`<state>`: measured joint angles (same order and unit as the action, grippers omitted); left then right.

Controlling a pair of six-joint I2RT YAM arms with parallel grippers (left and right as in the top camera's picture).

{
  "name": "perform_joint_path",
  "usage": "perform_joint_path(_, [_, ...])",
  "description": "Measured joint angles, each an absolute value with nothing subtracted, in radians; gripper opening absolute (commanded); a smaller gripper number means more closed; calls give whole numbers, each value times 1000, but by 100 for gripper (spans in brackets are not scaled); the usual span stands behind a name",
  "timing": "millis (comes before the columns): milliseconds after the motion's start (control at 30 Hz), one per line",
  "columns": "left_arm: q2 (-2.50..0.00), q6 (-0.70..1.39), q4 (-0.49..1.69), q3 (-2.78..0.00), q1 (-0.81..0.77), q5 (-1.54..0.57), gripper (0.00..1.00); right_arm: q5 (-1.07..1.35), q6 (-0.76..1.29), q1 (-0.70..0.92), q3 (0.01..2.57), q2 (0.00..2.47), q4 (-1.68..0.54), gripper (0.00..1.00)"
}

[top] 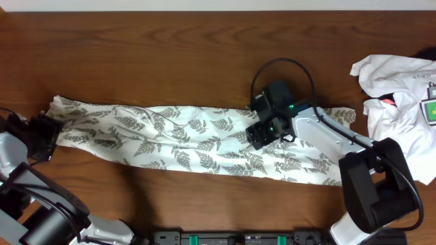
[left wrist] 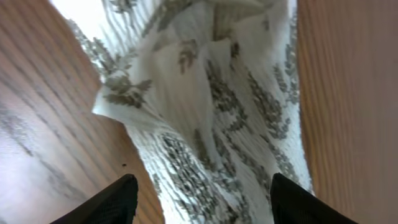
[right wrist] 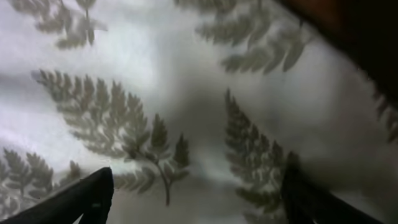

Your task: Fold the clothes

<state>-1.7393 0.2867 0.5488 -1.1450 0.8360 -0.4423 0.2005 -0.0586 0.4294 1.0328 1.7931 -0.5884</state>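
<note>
Left gripper [top: 42,136] at left edge of frame, jaws spread wide. Right gripper [top: 264,131] right of centre, pointed down, jaws spread wide; right arm [top: 334,139] enters from lower right

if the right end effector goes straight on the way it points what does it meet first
The fern-print garment: it fills the wrist view right ahead of the open right end effector, apparently very close.
</note>
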Motion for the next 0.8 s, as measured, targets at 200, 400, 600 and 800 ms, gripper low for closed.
perform_joint_path(200, [-1739, 287, 570, -1145, 835, -461, 69, 193, -38, 429, 1032, 1794, -646, 85])
perform_joint_path(400, [-1739, 287, 572, -1145, 834, -488, 69, 183, -7, 415, 1043, 1806, -669, 86])
perform_joint_path(600, [-1739, 287, 574, -1145, 832, -495, 69, 191, -2, 345, 1075, 1839, -672, 86])
perform_joint_path(800, [-1739, 287, 575, -1145, 814, -495, 69, 176, -39, 235, 1086, 1860, -566, 86])
